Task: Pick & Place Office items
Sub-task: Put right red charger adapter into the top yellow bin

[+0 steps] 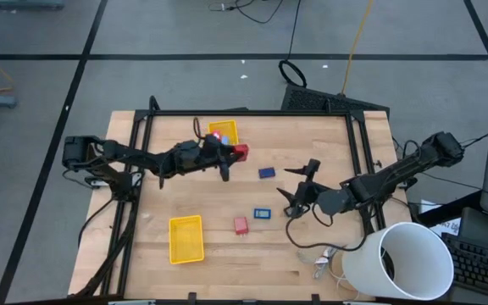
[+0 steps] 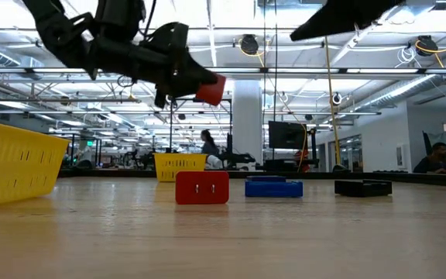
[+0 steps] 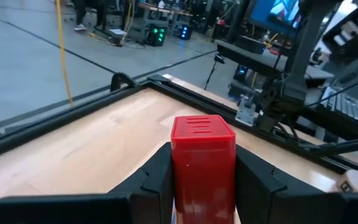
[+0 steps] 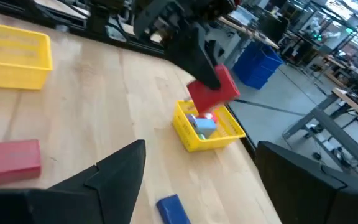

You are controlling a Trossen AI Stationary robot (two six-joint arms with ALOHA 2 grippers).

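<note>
The left tool (image 1: 235, 153) is clamped on a red block (image 1: 241, 152), one dark finger (image 3: 151, 180) pressed to each side of it; it holds the block up off the wooden surface (image 1: 312, 254), beside the far yellow tray (image 1: 228, 130), and the low view shows the block hanging clear in the air; that far tray already carries a blue piece (image 4: 205, 126) and a small red one, seen from the right wrist; the right tool (image 1: 298, 185) hovers with its fingers spread wide and nothing between them, above the surface's right half; a dark blue block (image 1: 267, 173) lies on the surface between the two tools; another blue block (image 1: 263, 213) and a second red block (image 1: 241, 225) lie near the front, just beside each other but apart; a second yellow tray (image 1: 185, 240) sits near the front left, holding nothing that can be seen; in the low view a flat black piece (image 2: 363, 187) rests on the surface to the right of the blue one; a large white bucket (image 1: 405, 263) stands at the front right corner.
</note>
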